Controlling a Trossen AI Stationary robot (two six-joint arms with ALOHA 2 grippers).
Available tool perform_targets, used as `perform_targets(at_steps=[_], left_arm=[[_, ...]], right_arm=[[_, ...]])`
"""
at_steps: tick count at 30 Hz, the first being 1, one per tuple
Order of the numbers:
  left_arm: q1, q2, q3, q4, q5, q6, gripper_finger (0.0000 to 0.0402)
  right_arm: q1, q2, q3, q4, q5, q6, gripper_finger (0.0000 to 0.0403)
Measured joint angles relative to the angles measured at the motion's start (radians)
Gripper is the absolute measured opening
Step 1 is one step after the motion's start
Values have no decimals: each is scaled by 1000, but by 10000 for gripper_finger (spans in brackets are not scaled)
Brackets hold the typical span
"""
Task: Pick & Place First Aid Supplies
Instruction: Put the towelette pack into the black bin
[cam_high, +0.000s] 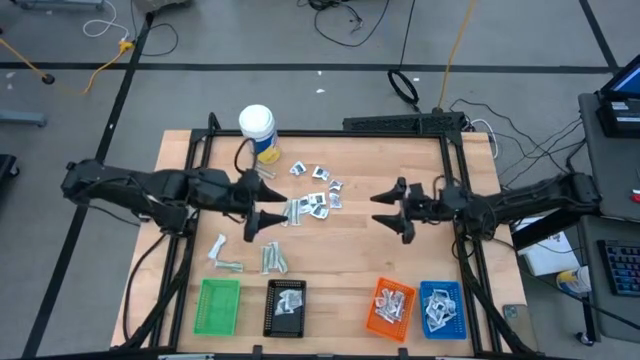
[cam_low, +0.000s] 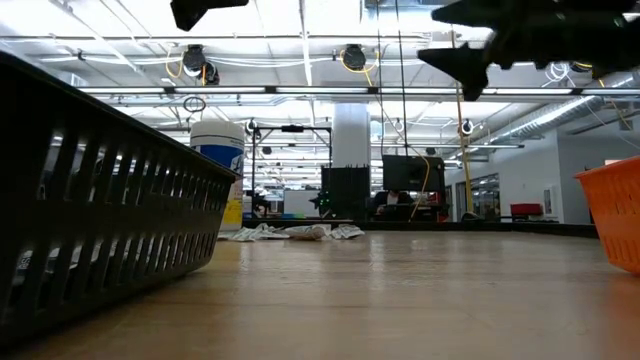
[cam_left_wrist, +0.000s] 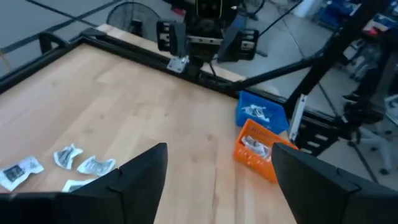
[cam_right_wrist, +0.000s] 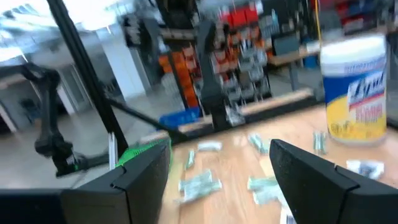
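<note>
First aid supplies (cam_high: 312, 200) lie scattered on the table (cam_high: 350, 255) in its middle and left part: a loose cluster of square white-and-blue sachets near the tall white bottle (cam_high: 257, 131), and a few longer pale strips (cam_high: 273, 260) closer to the trays. Some packets already sit in the black tray (cam_high: 288, 307), orange tray (cam_high: 391, 306) and blue tray (cam_high: 441, 306); the green tray (cam_high: 217, 305) looks bare.

These packets are probably very light, thin and crinkly, with slick wrappers, so they could slide or fold under the fingers. Pinching one across a raised or crumpled edge seems wiser than pressing flat on it, taking an outlying packet so as not to lift its neighbours.

The left end effector (cam_high: 271, 208) hovers above the table with its fingers spread and nothing between them, right at the left edge of the cluster, the nearest sachets just beside its tips. The right end effector (cam_high: 396, 211) waits released and empty, well apart to the right of the cluster.
</note>
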Motion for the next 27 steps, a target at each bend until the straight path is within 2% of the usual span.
perform_targets(at_steps=[6,9,14,17,21,27], left_arm=[[39,-64,-15,-28,83,37,286],[55,-89,-15,-23,101,52,288],[83,-115,-15,-30,129,51,295],[99,-124,-13,-23,134,50,296],[118,-124,-13,-13,149,42,296],[137,-124,-13,11,149,-3,296]], right_arm=[[0,-30,-212,292,1,-14,270],[-5,-58,-267,309,10,-29,268],[-24,-150,-310,310,108,-101,271],[-46,-223,-326,266,161,-151,271],[-81,-352,-326,77,235,-165,268],[-124,-568,-326,-158,239,-187,271]])
